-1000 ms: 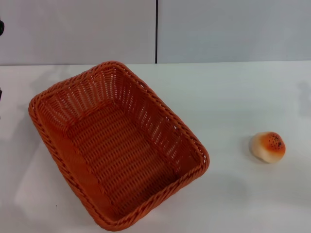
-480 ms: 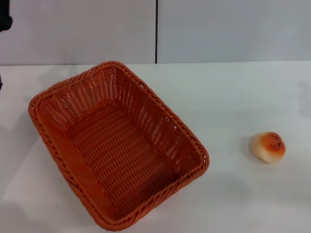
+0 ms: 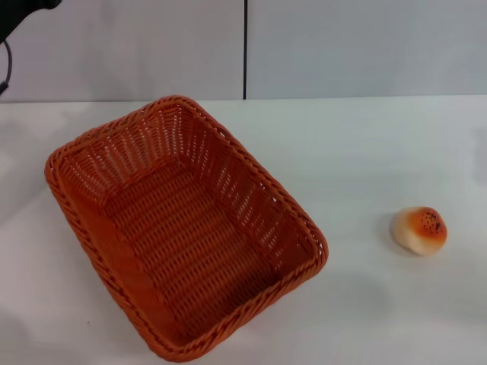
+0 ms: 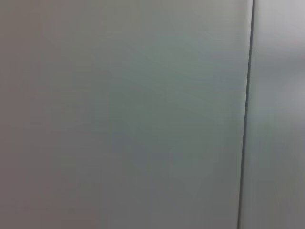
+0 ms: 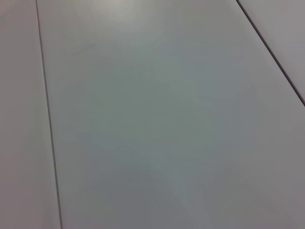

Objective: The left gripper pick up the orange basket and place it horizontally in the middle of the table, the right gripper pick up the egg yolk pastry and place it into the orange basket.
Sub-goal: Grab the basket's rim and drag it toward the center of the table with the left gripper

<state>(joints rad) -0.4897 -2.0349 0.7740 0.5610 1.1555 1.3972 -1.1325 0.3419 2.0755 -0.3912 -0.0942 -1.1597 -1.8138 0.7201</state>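
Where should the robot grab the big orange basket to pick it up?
Probably the braided rim of the orange basket at the corner on the robot's left. The rim is a thick raised edge a hand can pinch from above, with one finger inside and one outside the sloping wall. That corner lies nearest the left arm, just entering the head view's top-left. The basket is empty; the egg yolk pastry sits apart on the table.

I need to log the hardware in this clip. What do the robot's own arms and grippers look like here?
Very little shows. In the head view, only a black part of the left arm pokes in at the top left corner, with a thin dark cable looping below it. Neither gripper's fingers are visible, and both wrist views show only grey wall panels.
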